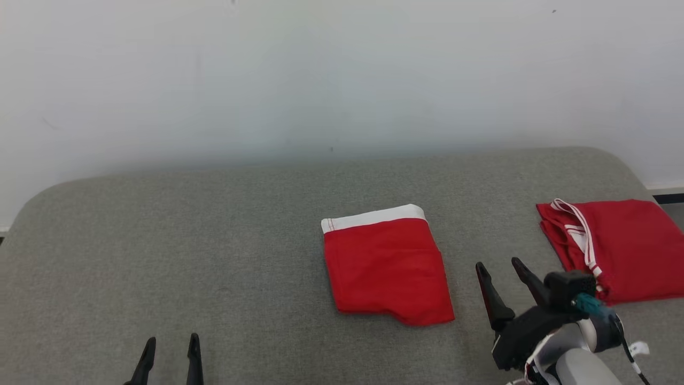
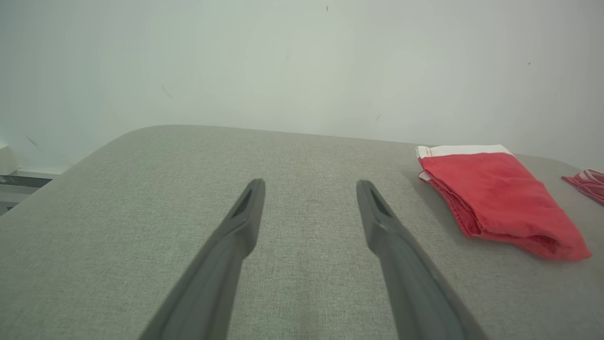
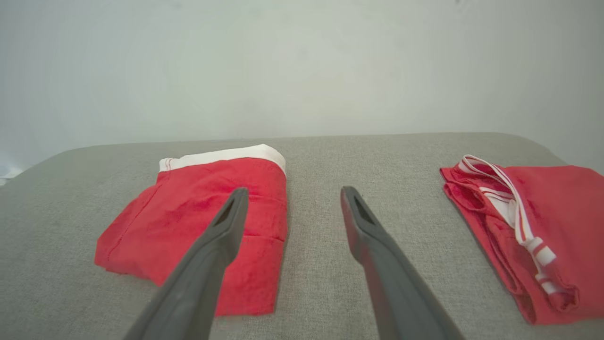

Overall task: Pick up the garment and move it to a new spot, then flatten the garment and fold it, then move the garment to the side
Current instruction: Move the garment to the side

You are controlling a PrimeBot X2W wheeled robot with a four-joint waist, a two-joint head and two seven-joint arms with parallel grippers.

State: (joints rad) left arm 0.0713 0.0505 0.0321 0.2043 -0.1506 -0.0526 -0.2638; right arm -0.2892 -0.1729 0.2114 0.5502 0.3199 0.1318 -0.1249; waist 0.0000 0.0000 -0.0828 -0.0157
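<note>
At the lower left, left gripper (image 1: 172, 338): both dark fingers point up the head view, spread apart with nothing between them; in its own wrist view (image 2: 310, 182) bare cloth shows through the gap, and it sits well apart from the red pieces.
Grey padded surface (image 1: 214, 240): woven fabric with rounded far corners, running across the whole width, with a white wall (image 1: 342, 75) behind it.
Garment (image 1: 387, 267): red, folded into a neat rectangle, lying flat near the middle of the surface; its white waistband (image 1: 374, 216) is along the far edge, and the near right corner sags slightly lower.
Right gripper (image 1: 498, 262): fingers parted and empty, tilted toward the left, set just right of the garment and between the two red pieces; in its wrist view (image 3: 293, 189) the left finger crosses in front of the garment's right edge, and I cannot tell whether it touches.
Second red garment (image 1: 625, 246): folded, lying at the far right end of the surface, with white striped trim (image 1: 580, 230) running along its left side.
</note>
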